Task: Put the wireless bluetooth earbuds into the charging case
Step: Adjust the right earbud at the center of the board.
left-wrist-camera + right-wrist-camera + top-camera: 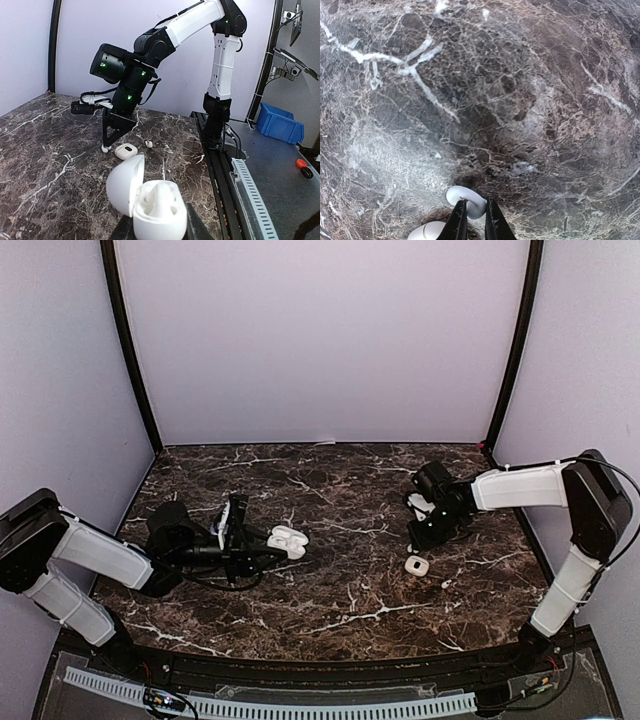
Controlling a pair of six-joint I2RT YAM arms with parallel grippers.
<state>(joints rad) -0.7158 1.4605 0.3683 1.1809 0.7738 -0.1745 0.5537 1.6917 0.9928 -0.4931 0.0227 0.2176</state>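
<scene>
Front of the bench point(330, 625), well right of the open case point(157, 207): one loose earbud point(446, 583) lying near a smaller closed case point(416, 565). Further back, the left tool point(270, 542) is clamped on the open case, whose lid stands up. Level with it, just behind the closed case, the right tool point(474, 206) pinches a white earbud point(462, 194) at bench level.

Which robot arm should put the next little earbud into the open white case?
Right. The right gripper pinches a small white earbud, so it only needs to carry it over. The left gripper is busy holding the open white charging case.
</scene>
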